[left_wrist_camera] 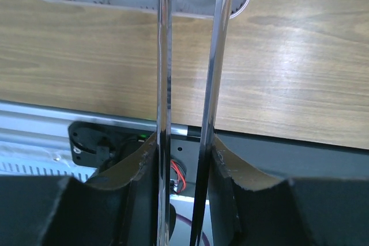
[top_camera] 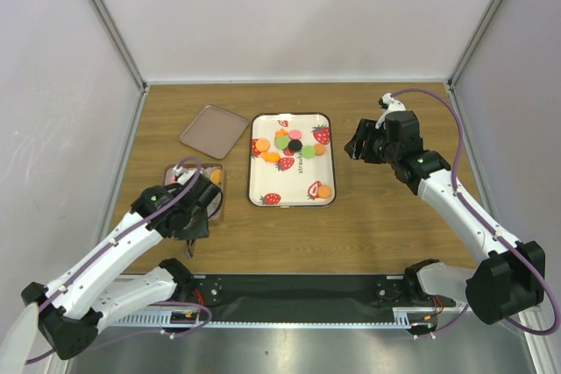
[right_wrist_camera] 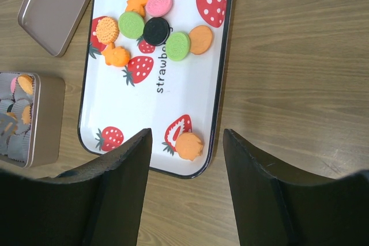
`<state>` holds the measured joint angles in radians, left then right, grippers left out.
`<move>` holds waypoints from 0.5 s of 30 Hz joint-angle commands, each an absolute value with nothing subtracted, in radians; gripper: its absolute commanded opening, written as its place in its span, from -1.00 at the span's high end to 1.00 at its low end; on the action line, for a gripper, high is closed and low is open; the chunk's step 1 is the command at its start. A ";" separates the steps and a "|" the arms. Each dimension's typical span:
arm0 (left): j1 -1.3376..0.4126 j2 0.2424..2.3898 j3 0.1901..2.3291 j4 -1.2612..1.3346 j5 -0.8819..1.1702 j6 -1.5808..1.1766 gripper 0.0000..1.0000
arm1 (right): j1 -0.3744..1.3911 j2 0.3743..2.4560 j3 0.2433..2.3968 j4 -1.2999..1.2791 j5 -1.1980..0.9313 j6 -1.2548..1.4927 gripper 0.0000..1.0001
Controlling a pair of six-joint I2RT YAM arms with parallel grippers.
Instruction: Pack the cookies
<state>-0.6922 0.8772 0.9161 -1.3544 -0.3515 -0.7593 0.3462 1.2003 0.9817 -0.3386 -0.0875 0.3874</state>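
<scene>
Several cookies (top_camera: 289, 144) in orange, pink, green and black lie bunched at the far end of the white strawberry tray (top_camera: 294, 183). One orange cookie (top_camera: 323, 190) sits alone at its near right corner. In the right wrist view the bunch of cookies (right_wrist_camera: 155, 30) and the lone orange cookie (right_wrist_camera: 188, 146) show clearly. My right gripper (top_camera: 361, 148) hovers open to the right of the tray, with nothing between its fingers (right_wrist_camera: 185, 136). My left gripper (top_camera: 188, 216) is shut on metal tongs (left_wrist_camera: 164, 56). The tongs point toward the tin (left_wrist_camera: 115, 8) and their tips are out of view.
An open tin (top_camera: 219, 206) with paper cups stands left of the tray and holds a few cookies (right_wrist_camera: 25, 82). Its lid (top_camera: 213, 129) lies on the table behind it. White walls close in the table on three sides.
</scene>
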 commanded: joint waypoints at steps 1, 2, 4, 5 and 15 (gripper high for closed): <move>-0.660 0.877 0.882 -1.301 -0.304 -0.744 0.35 | 0.351 1.195 0.992 -0.318 -0.094 0.374 -0.17; -0.657 0.879 0.874 -1.292 -0.290 -0.739 0.35 | 0.353 1.195 0.992 -0.318 -0.095 0.376 -0.17; -0.646 0.884 0.856 -1.258 -0.273 -0.726 0.35 | 0.353 1.195 0.991 -0.316 -0.094 0.376 -0.17; -0.638 0.887 0.850 -1.246 -0.270 -0.721 0.35 | 0.354 1.196 0.991 -0.316 -0.094 0.376 -0.17; -0.611 0.946 0.861 -1.200 -0.284 -0.692 0.28 | 0.354 1.190 0.991 -0.318 -0.092 0.374 -0.17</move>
<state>-0.6277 0.9432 0.8490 -1.2343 -0.2787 -0.7158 0.3496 1.2003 0.9817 -0.3386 -0.0875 0.3874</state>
